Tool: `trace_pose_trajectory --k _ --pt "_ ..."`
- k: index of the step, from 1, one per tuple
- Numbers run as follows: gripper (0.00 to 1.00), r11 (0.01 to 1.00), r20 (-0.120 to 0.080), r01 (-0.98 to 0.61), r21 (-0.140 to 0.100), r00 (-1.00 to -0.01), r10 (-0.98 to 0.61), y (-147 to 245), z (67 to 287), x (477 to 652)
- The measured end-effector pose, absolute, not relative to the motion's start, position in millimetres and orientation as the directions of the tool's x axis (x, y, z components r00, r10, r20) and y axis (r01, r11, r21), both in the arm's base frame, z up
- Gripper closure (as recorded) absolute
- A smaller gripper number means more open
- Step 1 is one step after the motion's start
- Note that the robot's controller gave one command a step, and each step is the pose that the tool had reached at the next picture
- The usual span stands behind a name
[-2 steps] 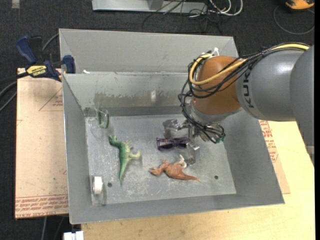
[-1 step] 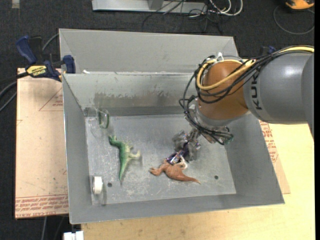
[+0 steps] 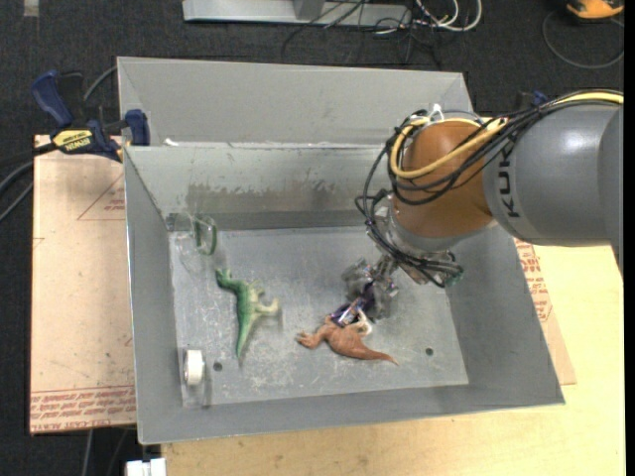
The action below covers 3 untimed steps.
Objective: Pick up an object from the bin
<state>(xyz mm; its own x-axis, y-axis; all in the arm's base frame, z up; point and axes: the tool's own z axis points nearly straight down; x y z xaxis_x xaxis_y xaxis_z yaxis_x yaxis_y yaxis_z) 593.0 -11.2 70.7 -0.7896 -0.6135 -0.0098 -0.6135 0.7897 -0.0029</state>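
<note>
brown toy dinosaur (image 3: 347, 343): lies on its side on the floor of the grey metal bin (image 3: 298, 395), right of centre and toward the front wall. its thin tapered end points to the view's right and its blunter end to the left.

gripper (image 3: 367, 300): low in the bin, just behind the brown dinosaur's back and very near it. contact cannot be told. released or clenched: cannot tell, since the tip reads as a dark tangle of metal from above. whether it grasps anything: cannot tell.

a small purple and white bit (image 3: 349, 313) shows right at the gripper tip, between it and the dinosaur's back. cannot tell whether it is a loose thing or part of the tool.

arm: grey link (image 3: 571, 172) comes in from the right, over the bin's right wall. orange cover (image 3: 442, 181) sits at the wrist directly above the gripper, with yellow and black cables (image 3: 402, 157) looped round it.

other contents:
- green toy dinosaur (image 3: 245, 310): slim, left of centre, long axis running roughly back to front, a paler patch at its middle. well apart from the brown one.
- white roll-like piece (image 3: 193, 367): front left corner, close to the left wall.
- clear greenish hook-shaped piece (image 3: 205, 234): back left corner, at the foot of the back wall.

floor between these: scuffed grey metal.
</note>
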Motion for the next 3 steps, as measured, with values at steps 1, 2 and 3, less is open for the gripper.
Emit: trace_pose_trajectory --k 1,2,3 --pt "1.00 0.790 -0.010 -0.613 -0.003 -0.790 -0.613 -11.3 70.6 593.0" --pt "1.00 0.790 -0.010 -0.613 -0.002 -0.790 -0.613 -11.3 70.6 593.0" --pt "1.00 0.790 -0.010 -0.613 -0.002 -0.790 -0.613 -11.3 70.6 593.0"
